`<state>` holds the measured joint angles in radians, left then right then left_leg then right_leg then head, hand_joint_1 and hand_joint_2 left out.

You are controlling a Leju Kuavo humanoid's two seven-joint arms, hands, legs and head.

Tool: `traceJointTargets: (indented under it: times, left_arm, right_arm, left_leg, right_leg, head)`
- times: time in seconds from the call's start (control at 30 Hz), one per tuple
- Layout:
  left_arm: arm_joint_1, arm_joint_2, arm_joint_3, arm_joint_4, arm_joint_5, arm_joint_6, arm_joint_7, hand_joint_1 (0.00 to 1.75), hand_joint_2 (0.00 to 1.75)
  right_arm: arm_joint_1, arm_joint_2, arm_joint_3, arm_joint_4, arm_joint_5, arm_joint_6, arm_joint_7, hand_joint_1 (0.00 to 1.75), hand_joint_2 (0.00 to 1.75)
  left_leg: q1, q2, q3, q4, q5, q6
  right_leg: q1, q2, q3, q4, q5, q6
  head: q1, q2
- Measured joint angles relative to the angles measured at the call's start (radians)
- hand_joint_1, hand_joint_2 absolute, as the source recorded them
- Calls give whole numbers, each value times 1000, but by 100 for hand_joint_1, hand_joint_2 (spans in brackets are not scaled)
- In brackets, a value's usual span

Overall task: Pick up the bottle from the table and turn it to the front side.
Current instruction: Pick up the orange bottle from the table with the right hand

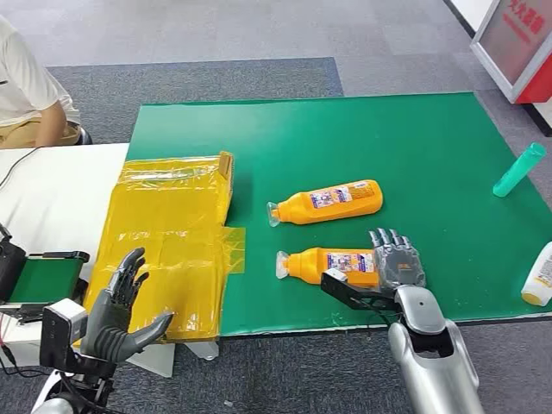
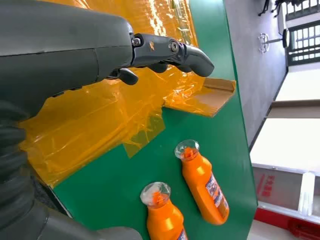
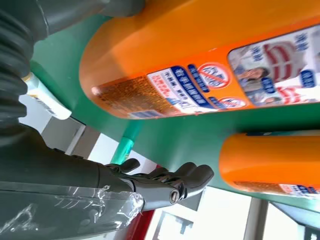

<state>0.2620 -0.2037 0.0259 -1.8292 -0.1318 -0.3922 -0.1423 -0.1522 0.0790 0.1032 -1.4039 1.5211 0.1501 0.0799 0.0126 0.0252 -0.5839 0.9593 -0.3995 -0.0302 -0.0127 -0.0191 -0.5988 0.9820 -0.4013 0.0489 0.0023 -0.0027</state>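
The near orange bottle (image 1: 329,264) lies on its side on the green mat (image 1: 423,155) — its base end just under the right hand (image 1: 397,263), fingers spread, not clasping it. Left hand (image 1: 123,297) hovers open over yellow film (image 1: 169,233).

- Two orange bottles lie on the green worktop (image 1: 417,138): the far bottle (image 1: 325,203) and the near bottle (image 1: 329,265).
- The right hand (image 1: 396,259) rests at the near bottle's base.
- The left hand (image 1: 121,315) hovers with its fingers (image 1: 134,267) spread.
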Motion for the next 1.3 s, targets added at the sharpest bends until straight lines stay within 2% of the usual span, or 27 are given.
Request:
traceJointTargets:
  times: [0.47, 0.6, 0.73, 0.8, 0.83, 0.93, 0.97, 1.07, 1.3]
  left_arm:
    - [-1, -3, 0, 5, 9, -2, -1, 0, 175]
    - [-6, -2, -1, 12, 12, -4, -6, 0, 175]
    - [-12, 0, -1, 18, 13, -4, -8, 0, 175]
    - [-22, 6, -4, 35, 15, -5, -16, 0, 175]
    - [-28, 10, -5, 45, 16, -6, -20, 0, 175]
    - [-30, 15, -7, 59, 16, -6, -25, 0, 175]
    - [-30, 16, -7, 62, 16, -6, -26, 0, 175]
    - [-30, 20, -8, 70, 17, -4, -28, 0, 175]
    - [-30, 26, -8, 81, 17, -4, -35, 0, 175]
  right_arm:
    - [-51, 0, 12, 96, 11, 16, -19, 0, 175]
    - [-110, 0, 12, 180, -2, 117, -9, 0, 175]
    - [-146, 0, 7, 226, -10, 139, -5, 0, 175]
    - [-237, 0, -8, 357, -18, 161, -2, 0, 175]
    - [-289, 0, -16, 432, -20, 174, -1, 8, 175]
    - [-362, 0, -21, 545, -11, 193, -1, 139, 175]
    - [-377, 0, -21, 569, -5, 196, -1, 175, 175]
    - [-410, 0, -21, 628, 4, 198, -1, 175, 175]
    - [-436, -1, -20, 679, 4, 176, -21, 175, 175]
  left_leg:
    - [0, 0, 0, 0, 0, 0]
    - [0, 0, 1, 0, 0, 0]
    - [0, 1, 3, 0, 0, 0]
    - [0, 2, 7, 0, 0, 0]
    - [0, 2, 9, 0, 0, 0]
    - [0, 2, 15, 0, 1, 1]
    - [0, 2, 16, 0, 1, 1]
    - [0, 2, 17, 0, 2, 1]
    - [0, 2, 17, 0, 5, 0]
  right_leg:
    - [0, 0, 0, 0, 0, 0]
    - [0, 1, 1, 0, 1, 0]
    - [0, 1, 1, 0, 1, -1]
    - [0, 2, 4, -1, 2, -1]
    - [0, 3, 6, -1, 3, -1]
    - [0, 3, 8, -1, 3, -1]
    - [0, 3, 8, -1, 2, -2]
    - [0, 3, 10, -1, 2, -4]
    - [0, 3, 14, -1, 8, 0]
  head:
    - [0, 0]
    - [0, 0]
    - [0, 0]
    - [0, 0]
    - [0, 0]
    - [0, 0]
    - [0, 0]
    - [0, 0]
    - [0, 0]
